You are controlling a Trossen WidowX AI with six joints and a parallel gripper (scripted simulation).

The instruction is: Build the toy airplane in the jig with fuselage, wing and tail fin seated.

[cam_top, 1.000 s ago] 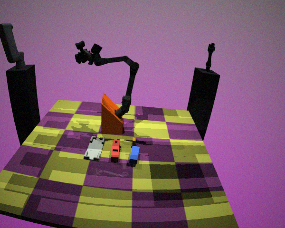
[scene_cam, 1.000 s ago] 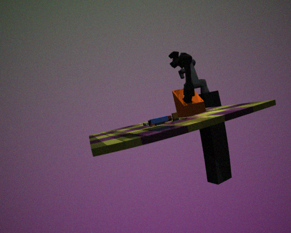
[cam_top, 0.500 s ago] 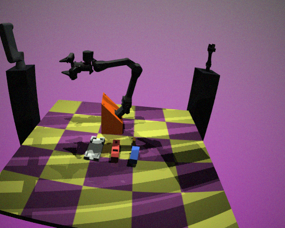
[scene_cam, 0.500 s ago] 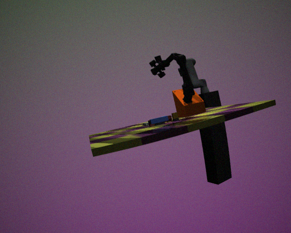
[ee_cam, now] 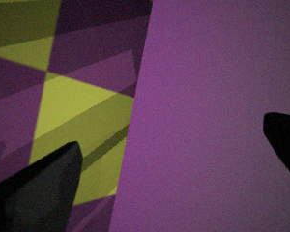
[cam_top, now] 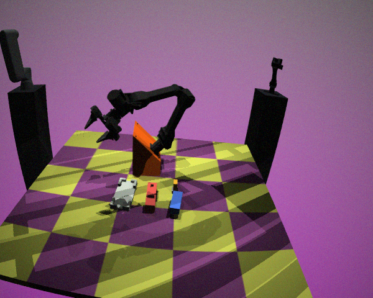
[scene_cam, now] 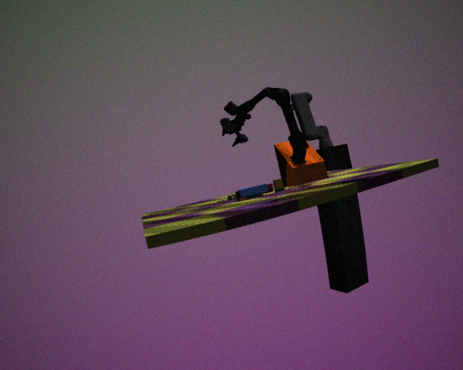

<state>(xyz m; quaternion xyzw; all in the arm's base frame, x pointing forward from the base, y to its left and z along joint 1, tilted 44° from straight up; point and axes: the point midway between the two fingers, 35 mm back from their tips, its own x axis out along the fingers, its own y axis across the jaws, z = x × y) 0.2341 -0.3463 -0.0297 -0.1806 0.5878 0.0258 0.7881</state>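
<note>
The pale grey cradle lies on the table at the left of the parts in the top view, and nothing sits in it. The red fuselage lies right beside it, with dark socket openings on top. The blue wing lies right of the fuselage. The small orange tail fin stands just behind the wing. The wing's tab and the fin's tab cannot be made out clearly. My gripper is open and empty, high above the table, left of and behind the cradle in the top view.
The orange wedge base of my arm stands behind the parts. Two dark pedestals with other arms stand beyond the checkered table at left and right. The wrist view shows the table's edge.
</note>
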